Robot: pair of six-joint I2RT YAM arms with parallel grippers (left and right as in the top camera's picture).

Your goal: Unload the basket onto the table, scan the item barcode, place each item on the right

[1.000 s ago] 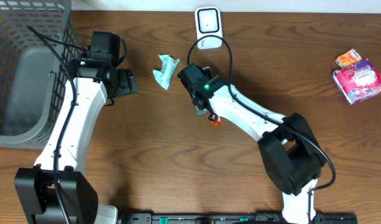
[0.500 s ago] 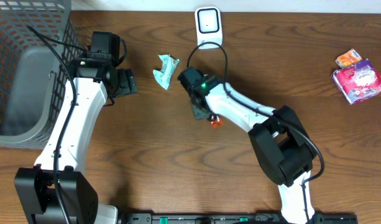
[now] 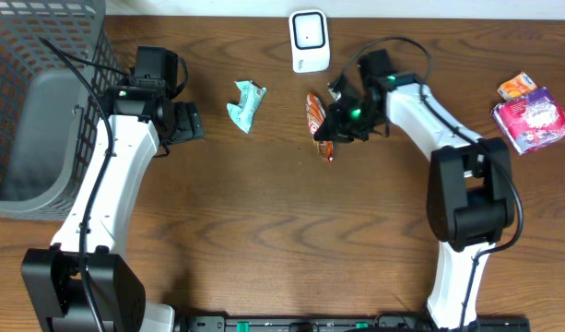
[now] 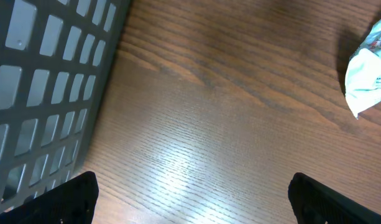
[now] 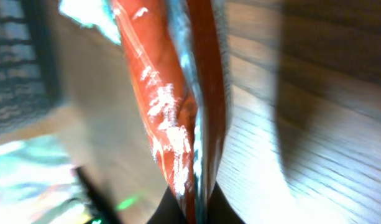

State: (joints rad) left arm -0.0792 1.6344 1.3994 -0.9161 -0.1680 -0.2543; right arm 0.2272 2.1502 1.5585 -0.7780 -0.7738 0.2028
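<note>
Dark brown wooden counter (image 3: 264, 240) with a white box-shaped barcode scanner (image 3: 309, 41) at its far edge; an orange-red foil snack packet (image 3: 314, 106) is held just below the scanner.
Overhead: the right pincer (image 3: 328, 129) is clamped on the packet just below and slightly right of the scanner. The left pincer (image 3: 185, 123) hangs well to the scanner's left with its jaws wide apart and nothing between them. A crumpled pale green wrapper (image 3: 247, 103) lies below-left of the scanner, a grey plastic mesh basket (image 3: 33, 101) stands far left, and a pink-purple pouch (image 3: 533, 120) with a small orange packet (image 3: 515, 87) lies far right. Left wrist: both black fingertips (image 4: 72, 196) sit spread at the lower corners over bare wood, with the basket wall to one side and the green wrapper at the opposite edge. Right wrist: blurred, the packet stands edge-on, pinched at its near end between closed jaws.
</note>
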